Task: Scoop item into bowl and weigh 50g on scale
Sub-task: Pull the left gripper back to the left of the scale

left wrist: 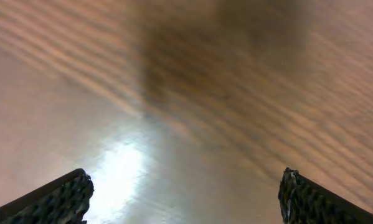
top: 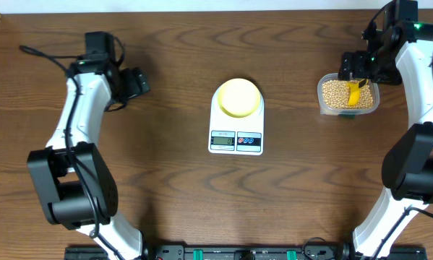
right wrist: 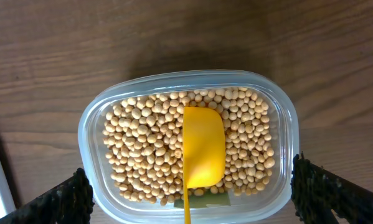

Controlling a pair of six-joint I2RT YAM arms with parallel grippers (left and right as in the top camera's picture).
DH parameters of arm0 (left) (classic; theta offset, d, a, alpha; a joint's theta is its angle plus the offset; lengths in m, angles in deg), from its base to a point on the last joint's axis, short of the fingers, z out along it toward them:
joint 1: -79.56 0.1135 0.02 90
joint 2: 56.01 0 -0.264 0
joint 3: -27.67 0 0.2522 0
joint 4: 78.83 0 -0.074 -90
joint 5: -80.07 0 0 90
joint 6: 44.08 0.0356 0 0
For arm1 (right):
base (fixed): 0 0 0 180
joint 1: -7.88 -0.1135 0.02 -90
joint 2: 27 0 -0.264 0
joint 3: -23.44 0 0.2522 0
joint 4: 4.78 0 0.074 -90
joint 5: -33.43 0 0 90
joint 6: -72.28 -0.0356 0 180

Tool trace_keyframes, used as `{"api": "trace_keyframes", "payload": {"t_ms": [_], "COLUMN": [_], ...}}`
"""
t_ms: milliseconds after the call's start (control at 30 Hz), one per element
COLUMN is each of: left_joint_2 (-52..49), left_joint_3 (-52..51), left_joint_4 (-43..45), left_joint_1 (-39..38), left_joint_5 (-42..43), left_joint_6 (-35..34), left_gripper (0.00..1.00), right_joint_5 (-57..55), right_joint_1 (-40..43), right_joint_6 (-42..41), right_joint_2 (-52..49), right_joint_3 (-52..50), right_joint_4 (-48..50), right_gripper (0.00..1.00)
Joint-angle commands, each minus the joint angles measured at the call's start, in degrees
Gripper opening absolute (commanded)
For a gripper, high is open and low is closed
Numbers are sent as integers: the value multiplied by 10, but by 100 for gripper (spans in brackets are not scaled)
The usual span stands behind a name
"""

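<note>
Ok, left to right. The left arm (top: 75,123) reaches along the left side of the table (top: 202,43). The left gripper (top: 136,83) sits near the table's far-left area, well apart from everything else. In the left wrist view its fingers (left wrist: 61,199) are spread wide, with only blurred bare wood grain between them. It's holding nothing.

Centre: the scale (top: 236,130) lies flat, with the display (top: 223,141) and coloured buttons (top: 249,140) on the edge nearest the robot base. The reading is too small to make out. The bowl (top: 238,97) sits upright on the scale's far half, and its rim slightly overhangs the far edge. The inside looks plain pale yellow from overhead.

Right: a clear plastic tub (top: 323,97) stands on the table, well apart from the scale. The beans (top: 335,92) are all in the tub and cover its floor in the right wrist view (right wrist: 142,143). The yellow scoop (right wrist: 203,149) lies on top of the beans, with its head near the tub's middle and its handle running out of the bottom of that frame. I can't tell which way the head faces.

The right gripper (top: 357,68) hangs over the tub's far-right side. Its fingers (right wrist: 68,199) are spread fully and flank the tub, clamping nothing. I can't tell whether it's in contact with the scoop.
</note>
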Motion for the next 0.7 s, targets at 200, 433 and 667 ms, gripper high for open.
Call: {"api": "trace_keyframes", "payload": {"t_ms": [200, 433, 667], "left_joint_2": [10, 10, 10], "left_joint_3": [10, 10, 10], "left_joint_4": [-6, -6, -6], "left_joint_1": [32, 32, 32], "left_joint_5": [-7, -7, -7], "left_joint_6": [1, 1, 1], "left_gripper": [98, 98, 98], "right_joint_5": [3, 3, 3], "right_joint_1": [1, 1, 1], "right_joint_6": [2, 2, 2], "right_joint_2": [-4, -4, -4], "right_joint_3": [10, 10, 10], "right_joint_4": [-1, -1, -1], "right_gripper": [99, 99, 99]}}
